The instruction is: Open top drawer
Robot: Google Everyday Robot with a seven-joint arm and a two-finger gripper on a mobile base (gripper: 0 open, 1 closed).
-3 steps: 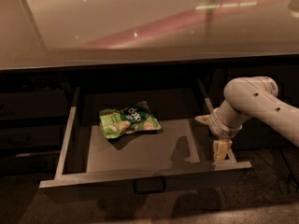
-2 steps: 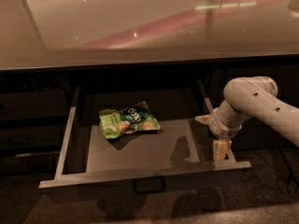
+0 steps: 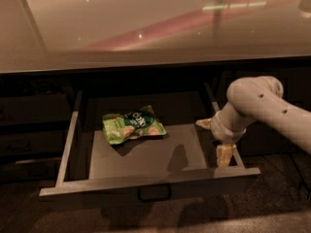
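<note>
1. Standing in front of the unit, I see the drawer out from under the tabletop, its grey box open to view and its front edge nearest me
2. Its small dark loop handle hangs at the middle of the front panel, with nothing touching it
3. One green snack bag lies flat on the drawer floor, left of centre and towards the back, well apart from the robot
4. A pale arm reaches in from the right and bends down, so the pincer sits at the drawer's right wall, near the front corner
5. Its fingers are spread: one points left over the drawer floor and the other points down by the wall, and they pinch nothing
6. I cannot tell whether either finger touches the wall
7. My guess is that the pincer sits there, not at the handle, to pull the drawer further open from inside its front; the drawer looks as if it can still come out a good deal further
8. As for writing, the bag carries a dark oval logo with pale letters, but I cannot read them, and I see no other labels anywhere
</note>
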